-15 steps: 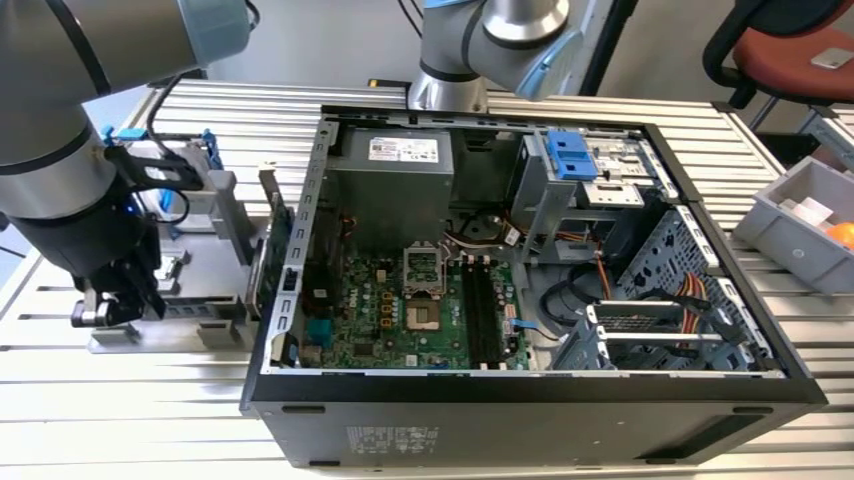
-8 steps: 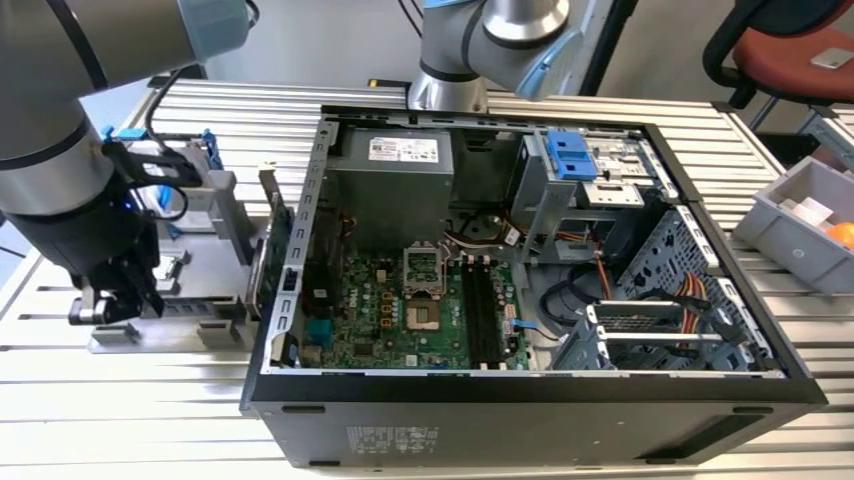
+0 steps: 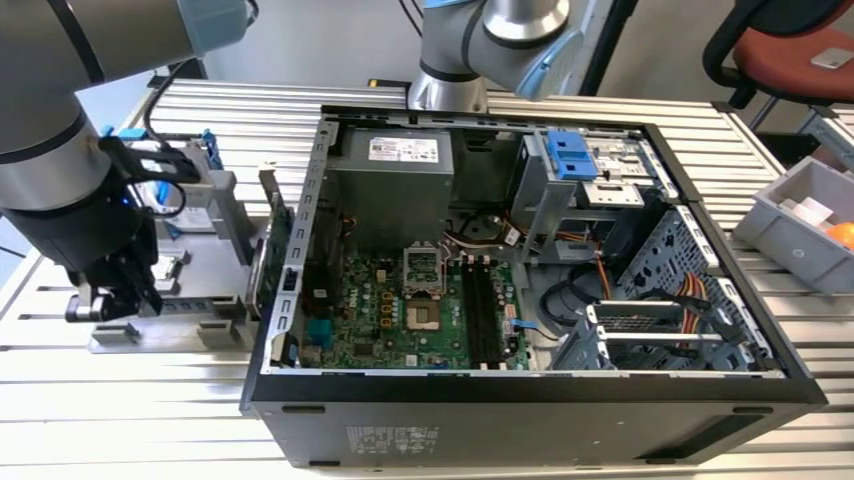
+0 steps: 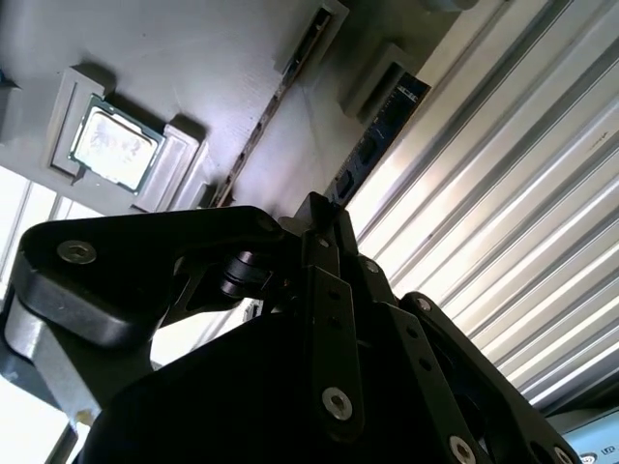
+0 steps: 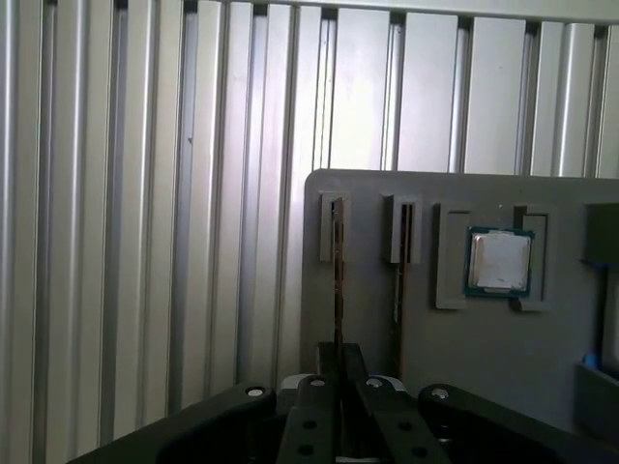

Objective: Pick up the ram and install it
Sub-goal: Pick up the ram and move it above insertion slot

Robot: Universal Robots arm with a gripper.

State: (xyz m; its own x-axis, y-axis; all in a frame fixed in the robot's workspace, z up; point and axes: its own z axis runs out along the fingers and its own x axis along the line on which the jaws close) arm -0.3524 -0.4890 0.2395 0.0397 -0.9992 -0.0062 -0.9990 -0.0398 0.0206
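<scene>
Down over the grey holder plate (image 3: 174, 335) on the slatted metal tabletop (image 3: 134, 420), at the end of the dark arm: the claw (image 3: 114, 300).

In both wrist views, claw (image 5: 338, 356) (image 4: 324, 217) pinched together on the ram (image 5: 338, 280) (image 4: 377, 140), with no gap showing on either side of the thin dark-blue stick. Held on edge above the plate's outermost slot, right along the plate's border with the bare slats. Far end clear of the slot's small raised bracket. Small white print to be made out near the far end.

One slot further in on the plate (image 5: 464, 377) (image 4: 193, 48): a second narrow slot (image 5: 398, 271). Further in again, lying flat in a square recess: a processor chip (image 5: 499, 261) (image 4: 114, 145) with a green rim and pale metal lid, markings too faint to tell.

Just beside the plate, on the exterior view's right of it: an open computer case (image 3: 534, 405), green motherboard (image 3: 387, 310) exposed. Inside it, a white label (image 3: 400, 150) on the grey power-supply box; on the case's outer wall, a printed patch (image 3: 394, 440). Writing on both too small to read.
</scene>
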